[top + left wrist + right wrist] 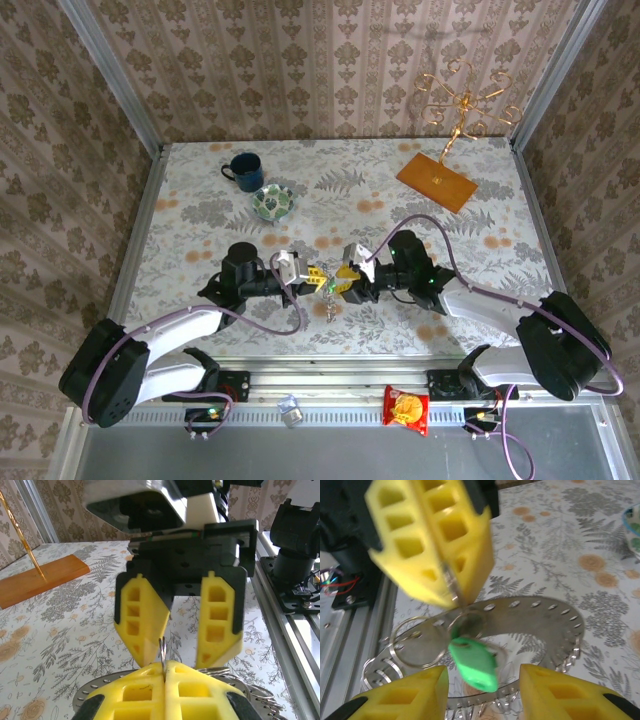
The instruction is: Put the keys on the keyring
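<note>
**Left hand pinches, right hand stands loose around the green tag**

The left gripper (452, 596) is clenched tight. Its two yellow fingers meet with no gap, and a thin metal piece (161, 652) stands out of the seam between them. This piece is seen edge-on, so I cannot tell for sure what it is. The green tag (474, 664) hangs directly under these fingertips, so I judge it belongs to the green-tagged key.

The right gripper (180, 655) faces the left one, tip toward tip, and is released: its fingers stand well apart and touch nothing. From its own wrist camera the green tag lies just ahead of it, in the gap between its two fingers.

The keyring (547, 614) — the flat grey ring with small holes along its band — stands upright between the two hands. Its near edge comes up just beneath the left fingertips. A small wire ring (417, 642) rests just beside that edge, on the side of the right hand's left finger.

The relation that matters is this: the pinched metal stands upright, and so does the band of the keyring. The left hand is nearer, because it already holds the piece. In my judgement the right hand would need to come down and forward to help.
</note>
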You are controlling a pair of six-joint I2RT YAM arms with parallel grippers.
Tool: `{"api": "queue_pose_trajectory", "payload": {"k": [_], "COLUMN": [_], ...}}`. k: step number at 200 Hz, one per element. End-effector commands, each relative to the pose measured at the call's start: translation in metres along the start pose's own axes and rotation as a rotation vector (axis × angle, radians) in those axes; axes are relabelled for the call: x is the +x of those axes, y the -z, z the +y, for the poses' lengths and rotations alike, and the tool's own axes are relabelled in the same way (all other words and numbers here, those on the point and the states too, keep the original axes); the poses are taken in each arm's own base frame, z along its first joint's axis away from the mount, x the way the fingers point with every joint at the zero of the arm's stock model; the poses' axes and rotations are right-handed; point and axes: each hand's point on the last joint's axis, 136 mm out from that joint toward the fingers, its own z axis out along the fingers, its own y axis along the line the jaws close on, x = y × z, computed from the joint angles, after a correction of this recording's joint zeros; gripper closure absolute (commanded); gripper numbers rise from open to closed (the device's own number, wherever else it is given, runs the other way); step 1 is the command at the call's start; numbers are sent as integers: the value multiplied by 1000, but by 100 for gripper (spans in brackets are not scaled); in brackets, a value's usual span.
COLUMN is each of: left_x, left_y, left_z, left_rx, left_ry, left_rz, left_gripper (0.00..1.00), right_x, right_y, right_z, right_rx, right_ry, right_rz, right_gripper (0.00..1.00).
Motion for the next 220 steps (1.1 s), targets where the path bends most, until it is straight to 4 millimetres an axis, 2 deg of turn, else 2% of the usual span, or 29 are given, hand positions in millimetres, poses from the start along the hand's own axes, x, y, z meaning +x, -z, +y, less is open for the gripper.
{"api": "queue_pose_trajectory", "payload": {"k": [1,44,88,130,169,220], "left_x": [-16,-19,-21,-23,-24,-25], "left_y": [1,1,3,3,4,4], "left_z": [-2,-5,-9,-11,-11,-12], "left_rx": [29,53,72,87,88,92], "left_ry": [-33,-31,-29,-30,-32,-29], "left_rz": [-61,-80,-92,-101,-108,-112], "left_gripper": [100,100,100,100,100,100], "right_x": [0,-4,-4,-10,-19,-24], "right_y": [-3,-8,-8,-8,-6,-6], "right_z": [13,12,1,10,18,22], "right_rx": [-65,-60,4,-50,-104,-136], "right_ry": [99,141,165,163,163,151], "right_rz": [-23,-22,-27,-40,-59,-59], "right_gripper": [57,57,56,56,65,82]}}
